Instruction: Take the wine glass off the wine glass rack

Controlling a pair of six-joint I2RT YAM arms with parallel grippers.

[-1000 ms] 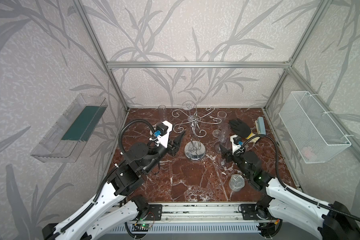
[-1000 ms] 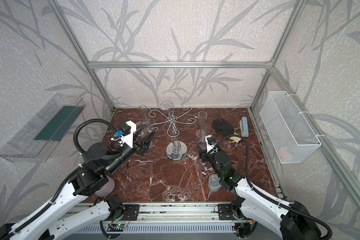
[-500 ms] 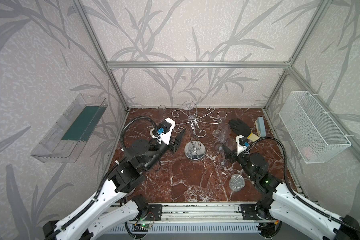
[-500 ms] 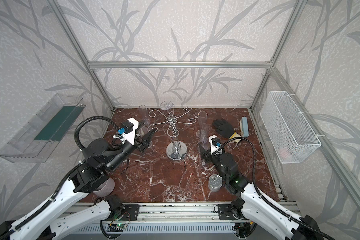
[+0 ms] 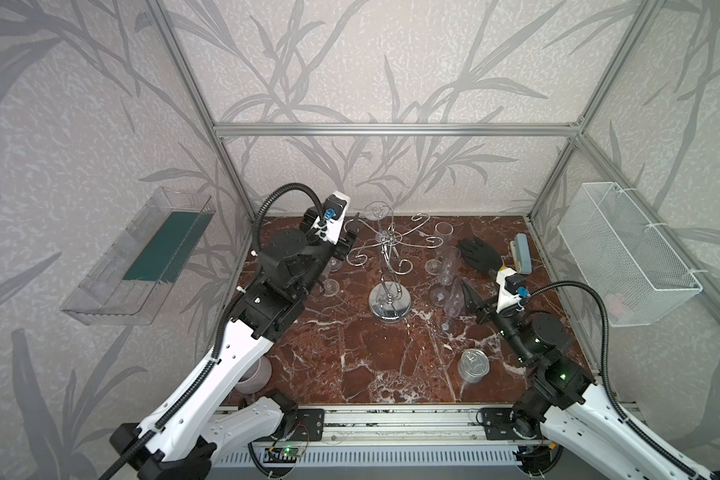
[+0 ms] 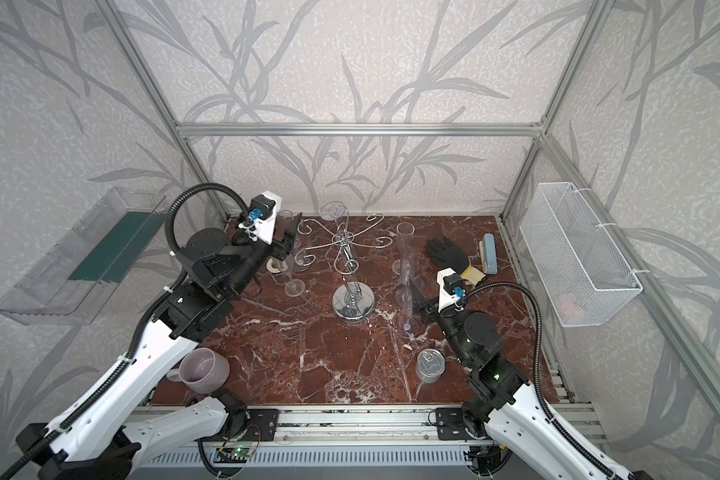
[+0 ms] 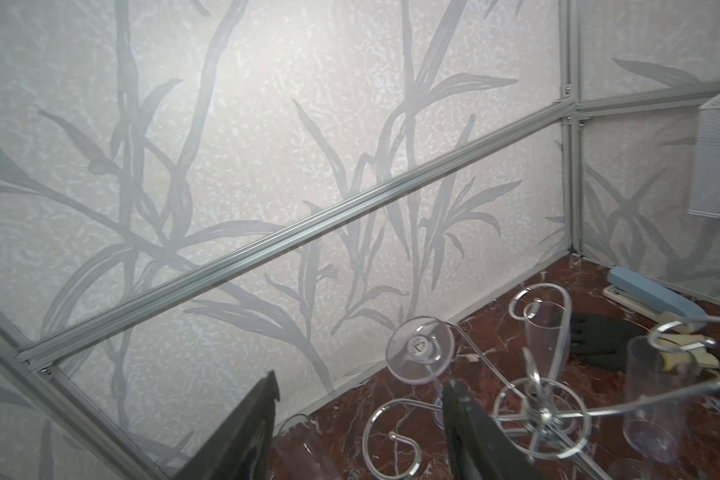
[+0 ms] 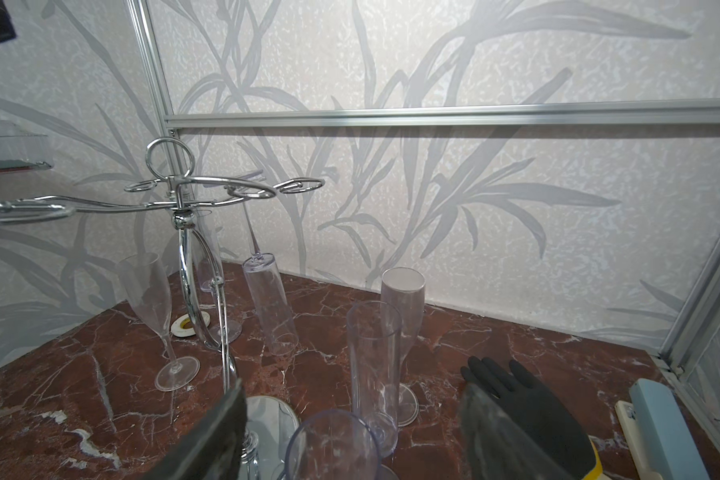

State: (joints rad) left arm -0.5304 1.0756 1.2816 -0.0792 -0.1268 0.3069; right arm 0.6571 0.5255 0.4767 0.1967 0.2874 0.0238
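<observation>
The left hand (image 7: 362, 381) is partly open and empty, raised level with the curled arms on the left side of the rack (image 6: 352, 306). One wine glass (image 7: 420, 353) is hung upside down from the rear arm, its foot caught on the wire and its bowl tilted above the surface (image 8: 516, 332). For a clean removal, the stem should be closed on gently just under the foot. It should then be slid outward to the arm's open end, not pulled down. Further right, several glasses (image 8: 375, 365) are stood upright, and the right hand (image 8: 354, 386) is spread wide with nothing gripped. The stem is nearly lost against the wallpaper, and the slot holding the foot cannot be made out.
</observation>
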